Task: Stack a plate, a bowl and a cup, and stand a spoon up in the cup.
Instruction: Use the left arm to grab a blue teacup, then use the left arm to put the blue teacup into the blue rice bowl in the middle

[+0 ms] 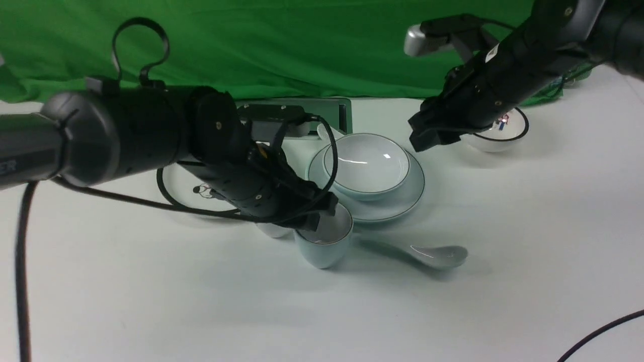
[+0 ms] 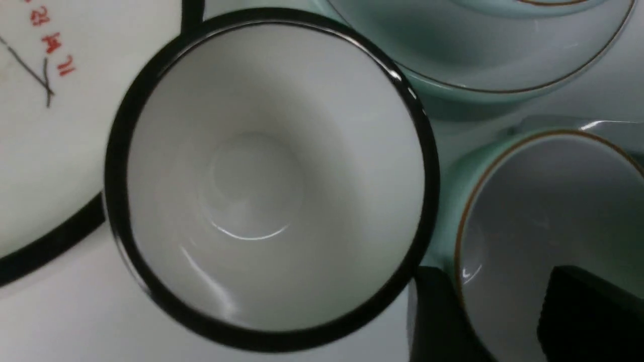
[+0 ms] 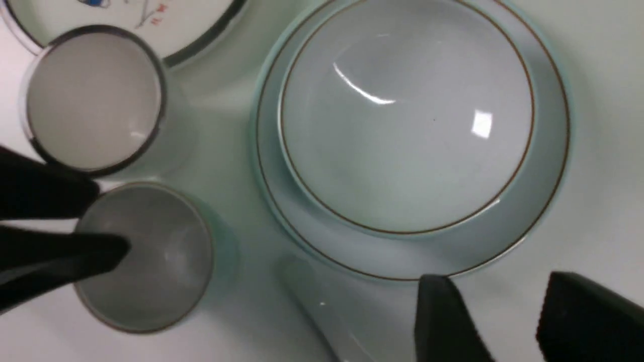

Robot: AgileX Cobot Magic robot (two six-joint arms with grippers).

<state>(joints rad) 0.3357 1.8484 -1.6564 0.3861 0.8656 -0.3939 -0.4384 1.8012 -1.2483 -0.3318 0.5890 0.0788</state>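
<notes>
Cup step: left claw spread astride cup rim at bowl's seven o'clock; right claw spread, empty. Next: pinch, lift.

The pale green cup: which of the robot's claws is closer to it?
Left. The left gripper is right at the cup, its fingers either side of the rim. The right gripper hangs beyond the plate and bowl, higher up.

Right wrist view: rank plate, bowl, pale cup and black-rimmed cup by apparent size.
1. plate, widest.
2. bowl, sitting on the plate, slightly smaller.
3. pale cup and black-rimmed cup: they look about alike. The pale cup is partly hidden by the left claw, so the two are not ranked.
</notes>
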